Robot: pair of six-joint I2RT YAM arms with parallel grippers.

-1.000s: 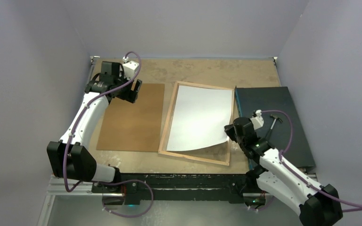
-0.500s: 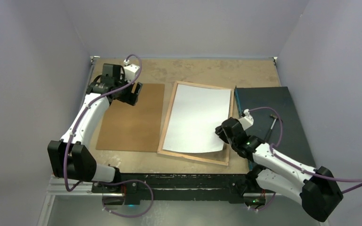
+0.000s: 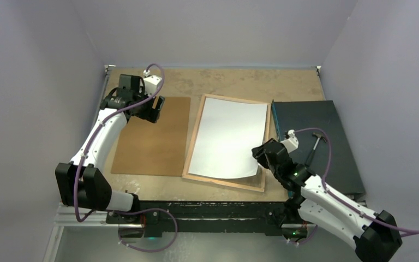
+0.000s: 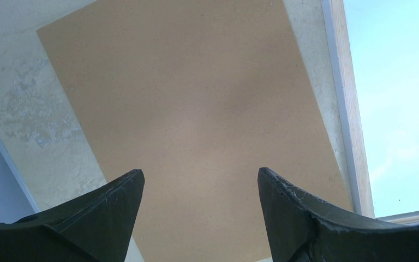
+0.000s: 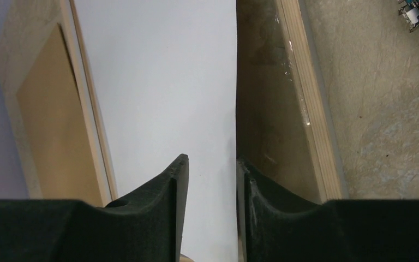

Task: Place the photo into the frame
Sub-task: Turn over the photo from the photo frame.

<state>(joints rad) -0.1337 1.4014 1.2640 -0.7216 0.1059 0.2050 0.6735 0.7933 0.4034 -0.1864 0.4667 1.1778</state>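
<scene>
The desk [image 3: 234, 82] carries everything. On it, to the right of the right jaws, lies a dark mat [image 3: 305, 114]. Between the two pairs of jaws is the frame [image 3: 194, 142], wood side up. The photo [image 3: 226, 136] lies inside it, its near right corner raised, with its white back up. A brown board [image 3: 153, 136] lies under the left jaws and stretches away from them toward the near edge of the desk.

The overhead view gives this whole layout, but it hides the gap of the right jaws behind the wrist. It alone shows the hammer [image 3: 312, 148] on the mat, just right of the right arm [image 3: 327, 199].

The left wrist view shows the left jaws spread wide and holding nothing. They hover over the board, with a frame rail and the photo off to their right. The left arm [image 3: 101, 136] reaches to the board's far end.

The right wrist view shows the right jaws parted by a narrow gap and not clamped. The photo's right edge runs straight out ahead from that gap. This view shows a glossy uncovered strip inside the frame, right of the jaws, between the photo's edge and the right rail. The photo reaches across to the rail on their left.
</scene>
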